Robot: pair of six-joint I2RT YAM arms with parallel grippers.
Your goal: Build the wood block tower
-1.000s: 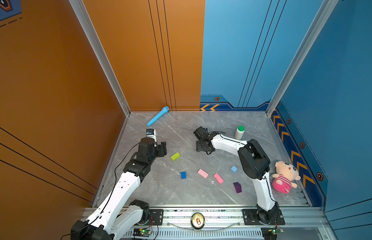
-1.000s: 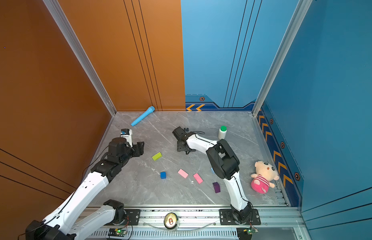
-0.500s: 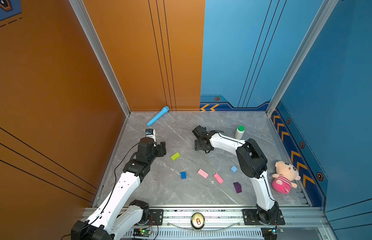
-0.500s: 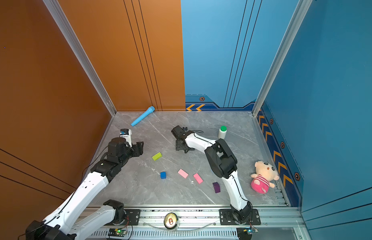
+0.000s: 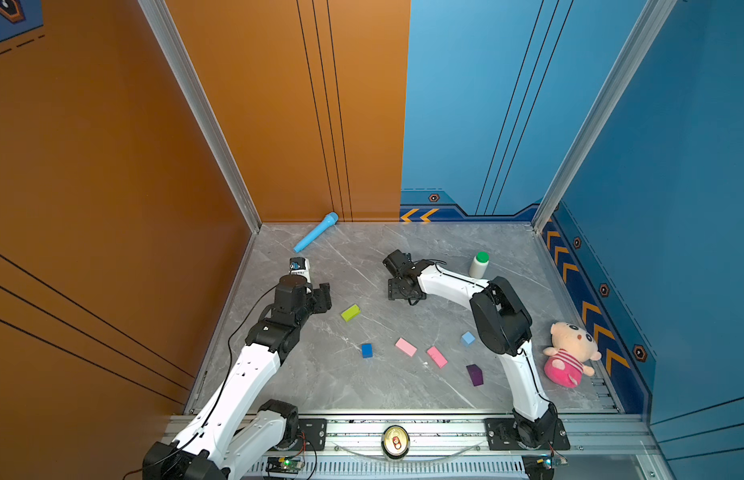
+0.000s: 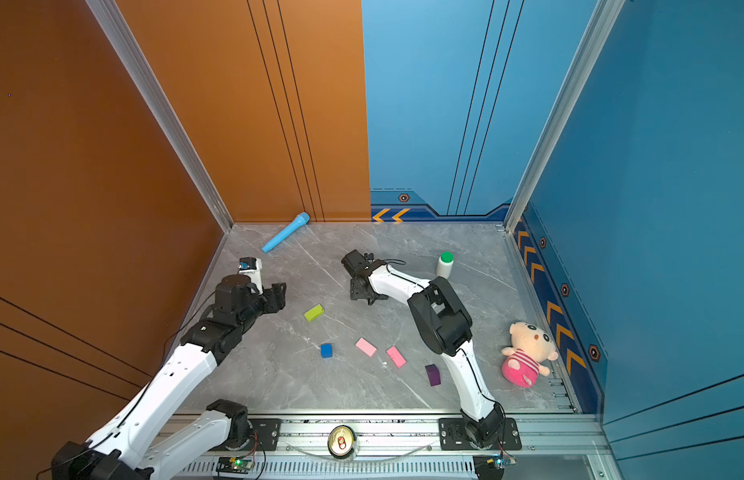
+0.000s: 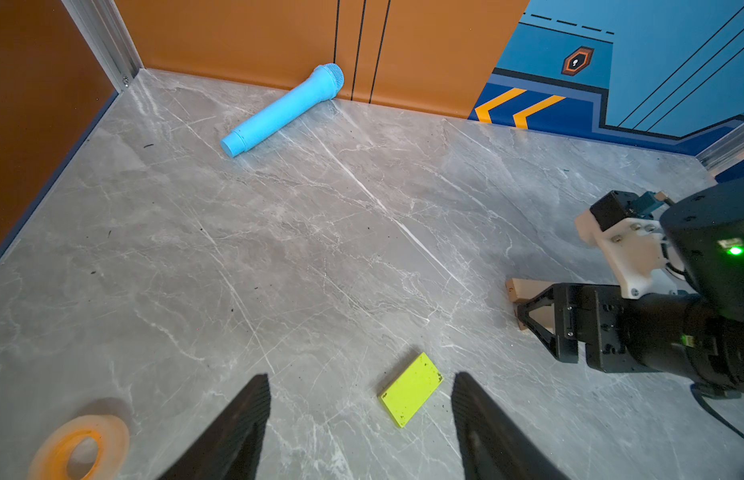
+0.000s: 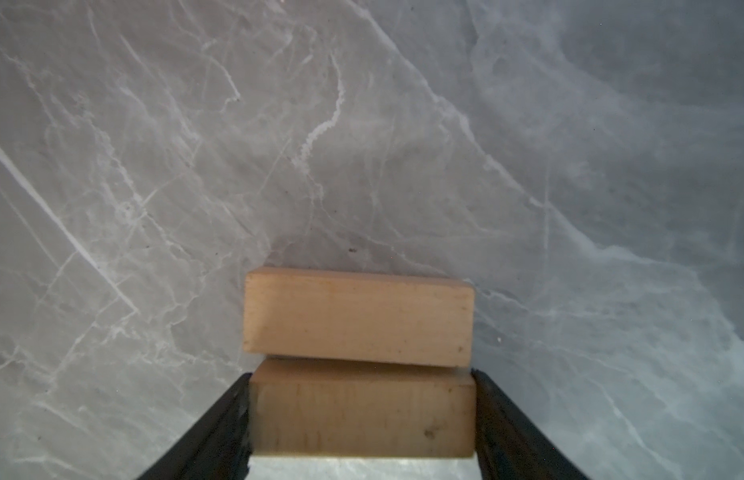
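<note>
My right gripper is shut on a tan bar, one finger on each end. The bar lies side by side against the other tan bar on the grey floor. In both top views this gripper points down at mid-back and hides the bars. My left gripper is open and hovers near the lime-green bar. Loose in front are a dark-blue cube, two pink bars, a light-blue cube and a dark-purple block.
A light-blue toy microphone lies against the back wall. A white bottle with a green cap stands back right, and a plush doll sits by the right wall. An orange tape ring shows in the left wrist view. Walls close three sides.
The right arm has edged slightly left with the tan bar in its jaws. The left arm and the loose blocks have not moved.
</note>
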